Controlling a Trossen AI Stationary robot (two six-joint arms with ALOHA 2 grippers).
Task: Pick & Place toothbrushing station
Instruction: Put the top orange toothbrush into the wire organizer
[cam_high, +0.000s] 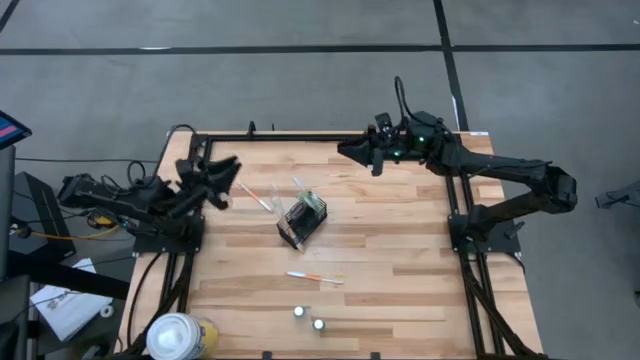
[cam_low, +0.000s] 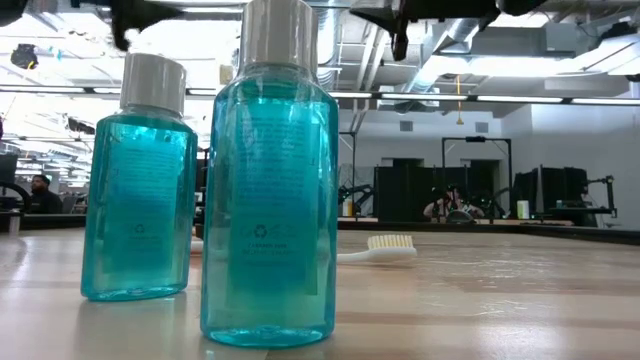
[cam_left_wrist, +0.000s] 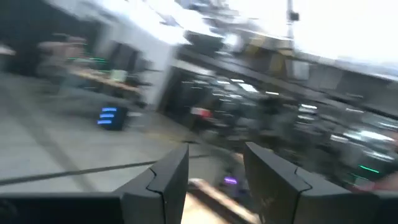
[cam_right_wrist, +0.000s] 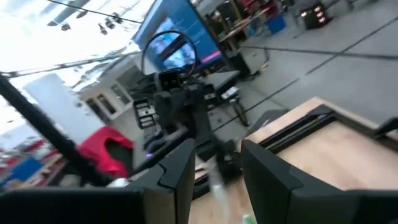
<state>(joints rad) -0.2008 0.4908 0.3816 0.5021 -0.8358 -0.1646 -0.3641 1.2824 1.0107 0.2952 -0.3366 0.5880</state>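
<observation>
— Checking for open room first: what lies around the left jaws?
— They hang at the tabletop (cam_high: 400, 250)'s side edge, parted, nothing between them. A white toothbrush (cam_high: 255, 197) lies just beside them. The black mesh holder (cam_high: 303, 222) sits beyond it, between the two pairs of jaws, with bare wood all round.
— And the right jaws?
— At the rear rim, parted, gripping nothing, well apart from the holder.
— Anything hidden?
— An orange-marked toothbrush (cam_high: 315, 277) lies past the holder, away from both jaws. Two blue bottles (cam_low: 268, 180) block much of the left half of the low view, and one brush head (cam_low: 392, 243) peeks out behind them. What stands in the holder I cannot tell
</observation>
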